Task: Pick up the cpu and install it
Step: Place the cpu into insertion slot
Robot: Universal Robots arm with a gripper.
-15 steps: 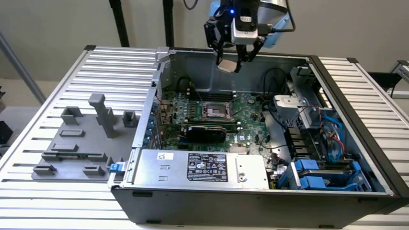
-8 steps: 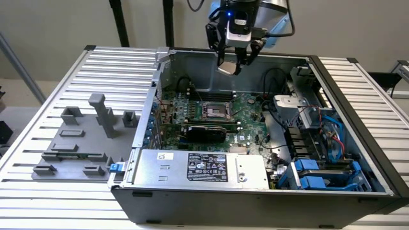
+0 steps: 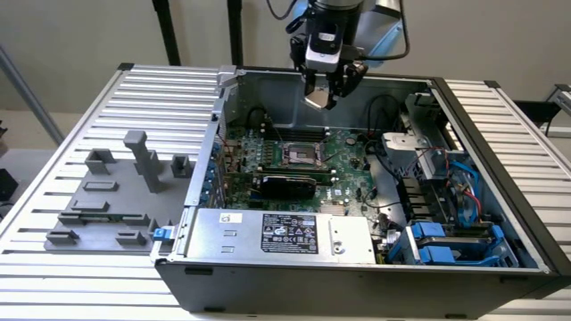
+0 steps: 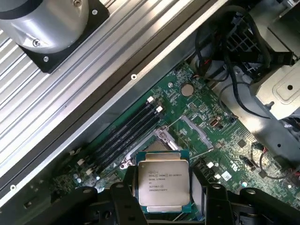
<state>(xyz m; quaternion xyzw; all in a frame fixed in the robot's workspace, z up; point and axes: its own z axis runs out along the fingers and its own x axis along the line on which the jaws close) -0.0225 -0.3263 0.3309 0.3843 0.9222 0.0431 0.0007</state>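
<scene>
The cpu (image 4: 163,183), a flat square chip with a silver-white printed top and thin green edge, sits between my black fingers (image 4: 124,199) in the wrist view. My gripper (image 4: 164,197) is shut on it. In the exterior view my gripper (image 3: 325,90) hangs over the back of the open computer case with the cpu (image 3: 319,100) as a pale patch at its tips. The dark square socket (image 3: 301,155) lies on the green motherboard (image 3: 348,150) well below. The same socket (image 4: 161,140) shows just past the held chip's far edge.
The grey case walls (image 3: 267,87) surround the motherboard. Black memory slots (image 4: 126,133), cables (image 4: 234,56) and a drive cage (image 3: 428,167) crowd the case. A power supply (image 3: 277,233) sits at the front. Grey fixture blocks (image 3: 116,194) stand on the slatted table at the exterior view's left.
</scene>
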